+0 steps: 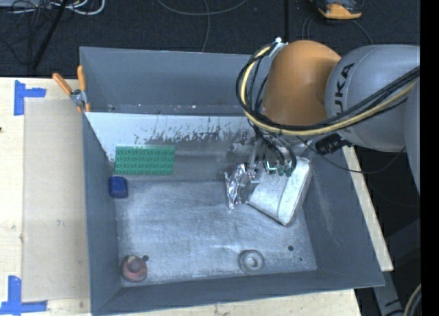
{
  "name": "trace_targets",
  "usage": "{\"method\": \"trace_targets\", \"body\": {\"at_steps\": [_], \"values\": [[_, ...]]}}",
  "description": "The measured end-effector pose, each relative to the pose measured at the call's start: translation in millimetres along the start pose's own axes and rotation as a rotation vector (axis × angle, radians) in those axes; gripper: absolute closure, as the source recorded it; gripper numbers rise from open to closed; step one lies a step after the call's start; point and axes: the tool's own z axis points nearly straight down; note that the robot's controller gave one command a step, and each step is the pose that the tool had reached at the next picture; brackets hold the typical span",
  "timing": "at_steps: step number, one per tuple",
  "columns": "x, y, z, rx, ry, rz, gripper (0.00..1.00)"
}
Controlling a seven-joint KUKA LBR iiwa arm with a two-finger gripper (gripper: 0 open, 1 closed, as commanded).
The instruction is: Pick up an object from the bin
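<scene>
My gripper (269, 160) hangs low at the right of the bin, below the arm's orange cover. A crumpled shiny silver thing (237, 185) lies just to its lower left, touching or nearly touching it. A pale grey-white block (285, 195) lies tilted right beneath and to the right of the gripper, against the bin's right wall. I see nothing held.
A green studded plate (144, 160) lies at the back left with a small blue piece (118, 186) just in front of it. A reddish-brown round thing (134, 267) sits in the front left corner, and a small metal disc (251, 260) at the front middle.
</scene>
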Motion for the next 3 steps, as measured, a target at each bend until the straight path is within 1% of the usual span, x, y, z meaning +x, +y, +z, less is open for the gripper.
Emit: {"method": "trace_targets", "body": {"at_steps": [1, 2, 3], "values": [[8.7, -48, 91, 0.001, -0.013, -0.346, 0.00], [7.4, -47, 89, -0.001, -0.017, -0.344, 1.00], [26.7, -59, -78, 0.005, -0.016, -0.580, 1.00]]}}
